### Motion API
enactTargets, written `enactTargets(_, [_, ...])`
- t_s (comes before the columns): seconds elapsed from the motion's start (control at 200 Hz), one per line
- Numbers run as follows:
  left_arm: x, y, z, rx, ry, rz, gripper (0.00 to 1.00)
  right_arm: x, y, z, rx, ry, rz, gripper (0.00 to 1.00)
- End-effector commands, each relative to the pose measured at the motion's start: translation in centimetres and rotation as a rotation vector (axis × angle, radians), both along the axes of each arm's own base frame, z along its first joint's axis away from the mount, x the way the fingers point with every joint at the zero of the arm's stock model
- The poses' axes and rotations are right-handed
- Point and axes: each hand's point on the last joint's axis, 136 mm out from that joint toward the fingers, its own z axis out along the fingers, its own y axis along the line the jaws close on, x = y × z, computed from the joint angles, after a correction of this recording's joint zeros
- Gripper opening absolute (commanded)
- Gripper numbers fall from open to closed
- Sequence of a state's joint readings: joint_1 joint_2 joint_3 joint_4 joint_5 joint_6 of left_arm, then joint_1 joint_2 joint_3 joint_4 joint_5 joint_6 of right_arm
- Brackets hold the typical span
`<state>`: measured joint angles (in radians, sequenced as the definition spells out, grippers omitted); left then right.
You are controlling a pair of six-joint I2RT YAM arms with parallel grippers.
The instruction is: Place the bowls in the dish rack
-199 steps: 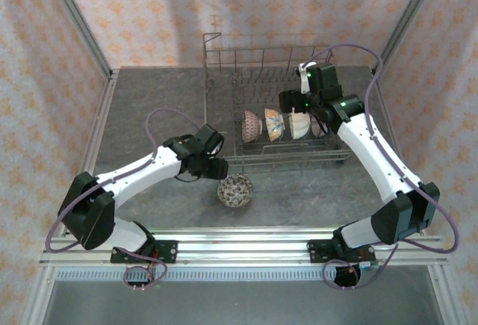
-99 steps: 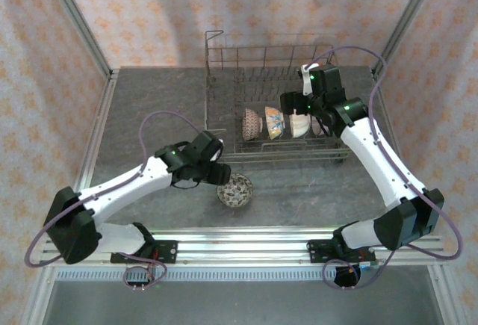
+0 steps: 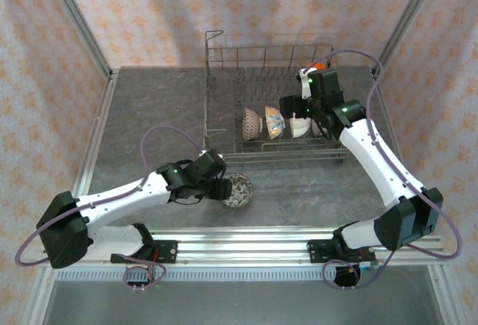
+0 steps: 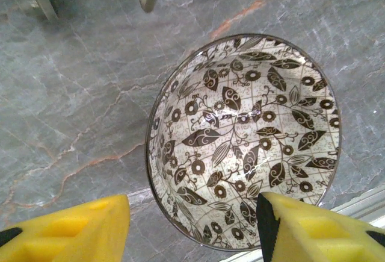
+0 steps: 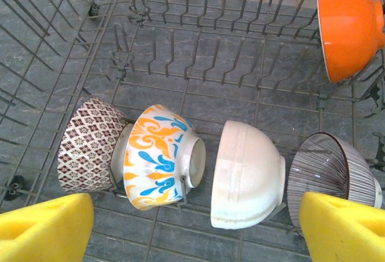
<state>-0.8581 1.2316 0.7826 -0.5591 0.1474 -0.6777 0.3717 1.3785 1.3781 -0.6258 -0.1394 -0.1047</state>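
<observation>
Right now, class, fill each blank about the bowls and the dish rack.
The dish rack holds ___ bowls.
Between the orange-and-blue bowl and the striped bowl lies the plain ___ bowl.
The leaf-patterned bowl stands on the ___.
Missing: five; white; table.

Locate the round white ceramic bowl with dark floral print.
In the top view, the dark-print bowl sits upright on the grey table in front of the grey wire dish rack's left end, with the open left gripper at its rim.
</observation>
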Motion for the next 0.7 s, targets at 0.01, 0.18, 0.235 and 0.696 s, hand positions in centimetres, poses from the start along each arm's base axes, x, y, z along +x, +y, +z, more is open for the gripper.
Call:
enactTargets(0.01, [0.3,0.2,-1.1,0.016,-0.005,0.052,0.59,-0.1,-0.3,1.3,0.013,-0.046,-0.004,0.88])
enactTargets(0.18, [0.2,0.6,-2.5,-0.028,-0.013,0.142,0.57,-0.3,-0.6,1.2,0.002,-0.05,-0.008,0.88])
enactTargets(0.235, [0.3,0.5,-2.7,-0.048,-0.024,0.16,0.57,-0.3,-0.5,1.2,0.002,-0.05,-0.006,0.88])
enactTargets(0.696, [0.6,-0.1,-4.6,-0.079,-0.042,0.207,0.5,-0.4,-0.4,1.0,0.002,-0.043,0.001,0.88])
